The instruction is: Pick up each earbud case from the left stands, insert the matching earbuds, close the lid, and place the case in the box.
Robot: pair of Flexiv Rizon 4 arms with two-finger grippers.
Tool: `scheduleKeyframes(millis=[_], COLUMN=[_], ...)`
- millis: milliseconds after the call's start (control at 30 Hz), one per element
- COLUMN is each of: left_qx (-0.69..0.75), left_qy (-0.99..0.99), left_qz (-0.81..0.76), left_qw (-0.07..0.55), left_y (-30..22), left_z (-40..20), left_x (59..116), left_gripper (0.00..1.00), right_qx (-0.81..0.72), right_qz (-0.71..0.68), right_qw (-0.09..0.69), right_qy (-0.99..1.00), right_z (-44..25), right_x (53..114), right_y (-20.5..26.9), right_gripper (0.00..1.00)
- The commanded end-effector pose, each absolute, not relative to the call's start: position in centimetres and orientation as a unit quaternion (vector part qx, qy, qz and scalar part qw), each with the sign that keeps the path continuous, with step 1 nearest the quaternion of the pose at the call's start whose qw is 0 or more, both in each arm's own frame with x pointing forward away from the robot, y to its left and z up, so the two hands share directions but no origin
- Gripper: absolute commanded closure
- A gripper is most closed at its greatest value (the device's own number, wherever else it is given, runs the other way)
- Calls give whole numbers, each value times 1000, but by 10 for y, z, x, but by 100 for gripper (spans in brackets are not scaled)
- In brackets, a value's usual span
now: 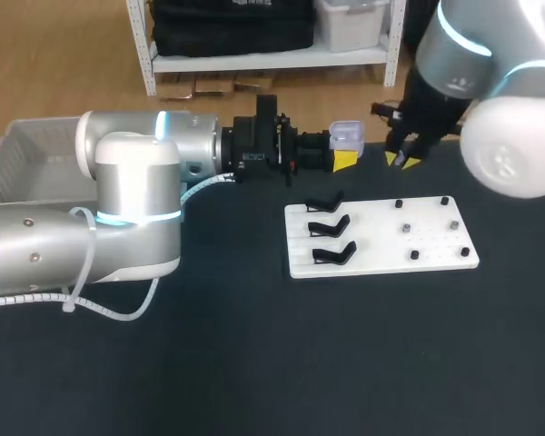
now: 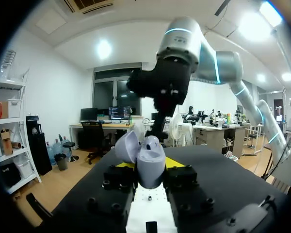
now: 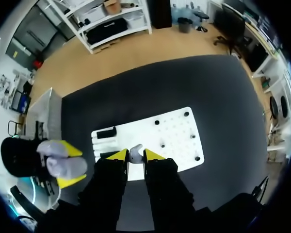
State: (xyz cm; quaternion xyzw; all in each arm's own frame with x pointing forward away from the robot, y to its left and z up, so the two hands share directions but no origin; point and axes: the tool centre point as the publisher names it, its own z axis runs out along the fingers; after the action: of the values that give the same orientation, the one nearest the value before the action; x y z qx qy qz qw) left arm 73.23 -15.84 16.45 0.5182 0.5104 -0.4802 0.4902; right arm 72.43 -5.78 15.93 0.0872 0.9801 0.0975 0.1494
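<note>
At the table's far edge, just beyond the white stand board (image 1: 381, 238), your left gripper (image 1: 345, 153) is clamped on the earbud case (image 1: 346, 136). It holds the case off the table with the lid (image 2: 127, 146) swung open. Your right gripper (image 1: 401, 161) hangs just to the right of it, fingers pointing down and pinched on a small pale earbud (image 3: 134, 154). So the case lies to the left of your right fingers, near but apart, and the right arm is the one to travel. From the left wrist, the open cavity faces up toward that arm, with the lid leaning off to one side. You will likely need to shift left until the earbud is over the cavity, then lower it, keeping your fingers off the lid.
</note>
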Motion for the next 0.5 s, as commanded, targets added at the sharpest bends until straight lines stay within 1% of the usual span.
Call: scheduleKeyframes(millis=[33, 300, 500], left_qx=[517, 517, 517], left_qy=[508, 508, 508], left_qz=[-480, -480, -480], left_qw=[494, 494, 494], left_y=[-158, -158, -158], left_z=[163, 163, 163], left_x=[732, 732, 732], left_gripper=[100, 100, 100], right_qx=[58, -33, -100], right_qz=[92, 80, 87], right_qw=[152, 130, 145], right_qy=[982, 988, 980], right_z=[193, 220, 239], right_x=[701, 682, 677], right_y=[-57, -39, -18], right_gripper=[100, 100, 100])
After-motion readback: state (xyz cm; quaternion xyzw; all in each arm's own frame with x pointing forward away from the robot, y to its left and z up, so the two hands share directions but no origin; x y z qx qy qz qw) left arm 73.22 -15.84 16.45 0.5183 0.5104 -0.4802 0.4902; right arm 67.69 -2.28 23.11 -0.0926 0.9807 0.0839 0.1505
